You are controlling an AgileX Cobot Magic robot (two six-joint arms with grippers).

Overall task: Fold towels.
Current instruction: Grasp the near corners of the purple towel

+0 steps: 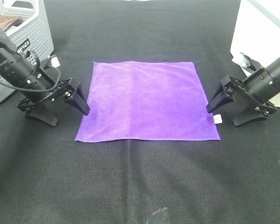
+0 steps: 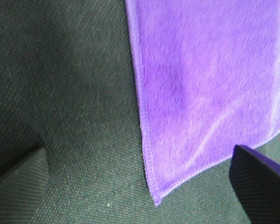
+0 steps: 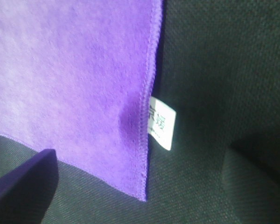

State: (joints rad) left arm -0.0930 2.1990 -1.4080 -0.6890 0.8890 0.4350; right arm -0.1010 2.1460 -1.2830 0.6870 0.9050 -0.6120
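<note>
A purple towel (image 1: 147, 100) lies flat and unfolded on the black table (image 1: 140, 182). A white label (image 1: 218, 119) sticks out at its near right edge. My left gripper (image 1: 60, 109) is open and low at the towel's near left edge. In the left wrist view the towel's corner (image 2: 156, 198) lies between the open fingers (image 2: 261, 186). My right gripper (image 1: 228, 112) is open and low at the near right edge. In the right wrist view the label (image 3: 162, 123) and the towel's corner (image 3: 140, 191) lie between its fingers (image 3: 23, 186). Neither gripper holds anything.
A grey perforated basket (image 1: 30, 35) with brown cloth inside stands at the back left behind the left arm. A white box-like object (image 1: 261, 32) stands at the back right. A small clear object (image 1: 158, 217) lies at the table's front edge.
</note>
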